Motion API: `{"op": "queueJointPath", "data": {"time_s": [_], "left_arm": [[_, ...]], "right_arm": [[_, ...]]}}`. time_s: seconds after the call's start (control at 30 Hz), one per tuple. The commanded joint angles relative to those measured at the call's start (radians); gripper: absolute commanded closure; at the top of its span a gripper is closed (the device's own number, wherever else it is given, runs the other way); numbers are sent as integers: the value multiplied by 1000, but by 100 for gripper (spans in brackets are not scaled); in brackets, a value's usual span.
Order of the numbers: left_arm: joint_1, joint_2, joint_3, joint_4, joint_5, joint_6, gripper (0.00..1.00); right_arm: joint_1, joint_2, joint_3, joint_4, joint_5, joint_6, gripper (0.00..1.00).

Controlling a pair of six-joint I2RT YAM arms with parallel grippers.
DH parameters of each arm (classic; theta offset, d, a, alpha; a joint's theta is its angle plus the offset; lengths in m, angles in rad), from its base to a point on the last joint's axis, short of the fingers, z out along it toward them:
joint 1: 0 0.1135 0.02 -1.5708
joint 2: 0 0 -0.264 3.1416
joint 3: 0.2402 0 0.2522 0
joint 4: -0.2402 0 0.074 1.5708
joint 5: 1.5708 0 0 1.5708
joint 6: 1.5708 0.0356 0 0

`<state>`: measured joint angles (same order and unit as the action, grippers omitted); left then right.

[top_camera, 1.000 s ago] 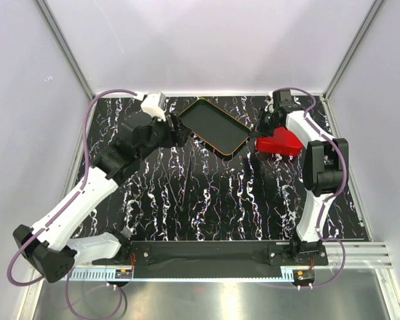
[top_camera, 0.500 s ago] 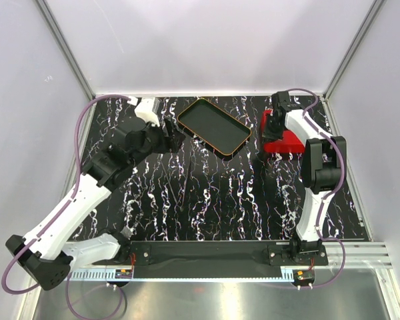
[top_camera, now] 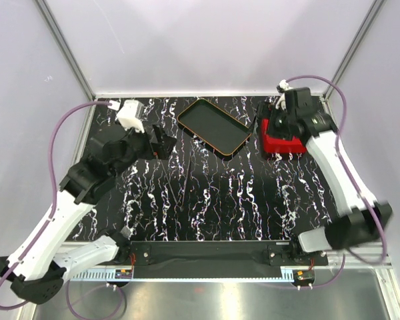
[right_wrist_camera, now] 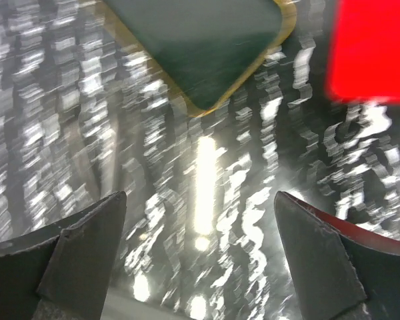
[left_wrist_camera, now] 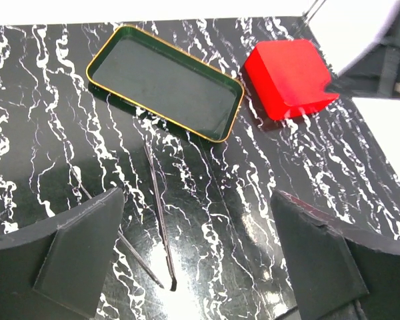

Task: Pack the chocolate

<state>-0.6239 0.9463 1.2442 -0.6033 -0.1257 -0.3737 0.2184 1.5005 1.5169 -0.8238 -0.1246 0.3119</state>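
No chocolate shows in any view. A closed red box (top_camera: 284, 143) (left_wrist_camera: 290, 85) (right_wrist_camera: 373, 47) sits at the back right of the table, with a flat red lid covering its top. My right gripper (top_camera: 275, 127) (right_wrist_camera: 200, 200) hovers at the box's left edge, open, with nothing between its fingers; its wrist view is blurred. My left gripper (top_camera: 161, 142) (left_wrist_camera: 199, 227) is open and empty above the table, left of the black tray (top_camera: 213, 125) (left_wrist_camera: 165, 83) (right_wrist_camera: 200, 40).
The black oblong tray with an orange rim lies empty at the back centre. Two thin dark sticks lie on the black marbled tabletop (top_camera: 213, 200) below my left gripper. White walls close in the back and sides.
My right gripper held the tilted red lid; the lid now lies flat on the box and the gripper has opened. My left gripper drew back from the tray and opened wider.
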Motion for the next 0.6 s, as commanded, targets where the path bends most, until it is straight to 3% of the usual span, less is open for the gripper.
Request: {"op": "queueJointPath", "data": {"time_s": [0.0,0.13,0.27,0.57], "left_arm": [[0,-46,37,-9,31,15,1],[0,-115,9,-21,55,19,1],[0,-162,-12,-42,72,32,1],[0,-287,-75,-20,118,41,1]], "right_arm": [[24,-205,-96,-5,-110,50,0],[26,-449,-239,124,-159,121,0],[25,-664,-372,172,-40,173,0],[26,-749,-342,114,54,130,0]]}}
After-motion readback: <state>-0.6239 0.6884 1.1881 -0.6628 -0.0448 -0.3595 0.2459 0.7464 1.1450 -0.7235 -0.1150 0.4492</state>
